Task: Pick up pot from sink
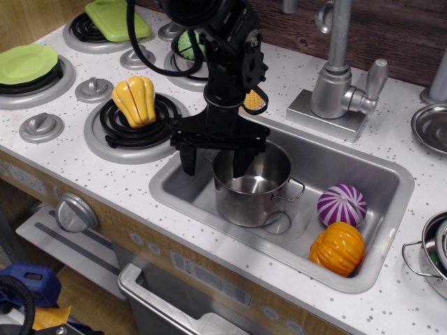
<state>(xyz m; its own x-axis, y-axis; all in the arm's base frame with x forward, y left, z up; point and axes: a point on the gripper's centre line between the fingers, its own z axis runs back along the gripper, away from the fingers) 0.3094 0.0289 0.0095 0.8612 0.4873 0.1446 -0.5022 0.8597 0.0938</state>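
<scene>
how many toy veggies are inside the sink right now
2. A purple-and-white striped one lies at the right end of the sink, and an orange pumpkin-like one sits just in front of it. The pot may hide others.

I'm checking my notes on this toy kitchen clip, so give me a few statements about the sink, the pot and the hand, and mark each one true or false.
1. The pot stands upright in the sink. True.
2. The hand is shut on the faucet. False: it is open and straddles the pot's rim, one finger outside and one inside.
3. A purple-and-white striped ball and an orange pumpkin lie in the sink beside the pot. True.
4. The pot is full of toy vegetables. False: its inside shows only bare metal.
5. A yellow squash sits on a stove burner left of the sink. True.
</scene>
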